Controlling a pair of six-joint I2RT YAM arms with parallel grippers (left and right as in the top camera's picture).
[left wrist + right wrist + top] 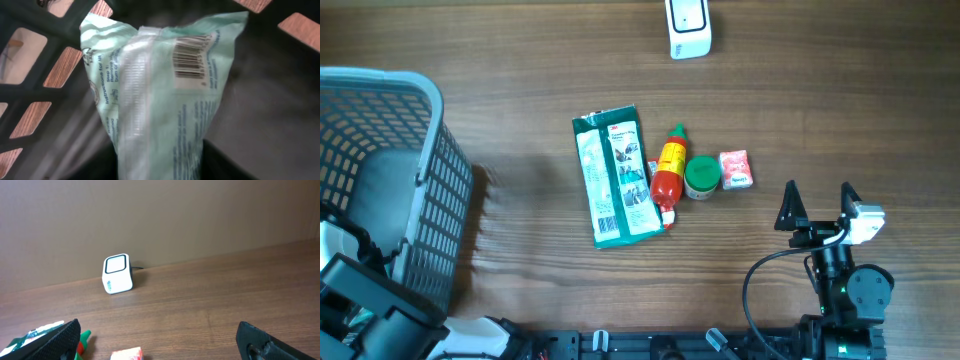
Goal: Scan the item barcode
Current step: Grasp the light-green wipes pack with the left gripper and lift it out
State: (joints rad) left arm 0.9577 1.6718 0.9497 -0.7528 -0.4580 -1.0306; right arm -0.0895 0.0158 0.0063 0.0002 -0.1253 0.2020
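Right tool (818, 190) sits wide open at 5 o'clock of the scanner (688, 28), ready to grab an item. Left tool (hidden, over the packet (150, 100) in the basket (445, 190)): can't tell.

The right arm (852, 292), by the near right corner of the desk (520, 60), is mostly black. The right gripper (818, 190) has two black fingers (57, 341) in the shape of pointed triangles, and their surface is rough and grainy. A small white box (866, 222) sits beside one finger. A thin black cable (757, 275) forms a loop next to the arm. The left arm (360, 285), at the near left corner, shows black blocks and white covers.
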